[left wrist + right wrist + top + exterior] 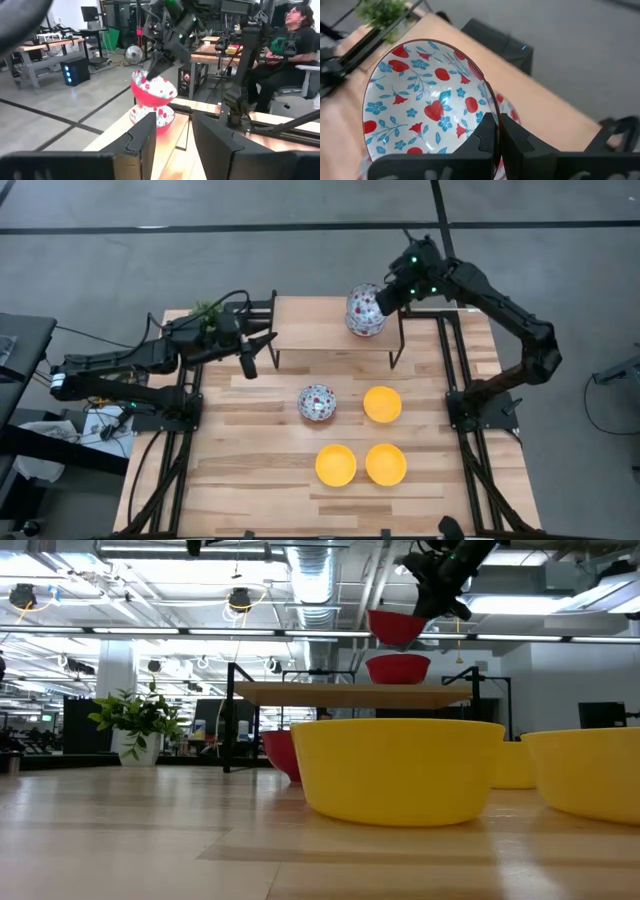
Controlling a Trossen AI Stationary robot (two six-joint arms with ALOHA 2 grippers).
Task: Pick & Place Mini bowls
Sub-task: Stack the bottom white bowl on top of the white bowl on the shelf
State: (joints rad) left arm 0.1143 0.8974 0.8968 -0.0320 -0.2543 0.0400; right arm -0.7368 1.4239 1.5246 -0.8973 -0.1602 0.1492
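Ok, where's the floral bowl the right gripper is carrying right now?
The red-and-blue floral white bowl is pinched by its rim in the right gripper, tilted in the air just above a second floral bowl on the raised wooden shelf, at its right end.

Wooden table (250, 480): three yellow bowls (336, 465), floral bowl (316, 402), riser shelf (310, 330).

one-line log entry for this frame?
right gripper: shut on floral bowl rim, above second floral bowl on shelf | left gripper: open, empty, waiting

A pincer (440, 602) holds a red bowl (396, 626) just above another bowl (397, 668) on the raised shelf (350, 694).
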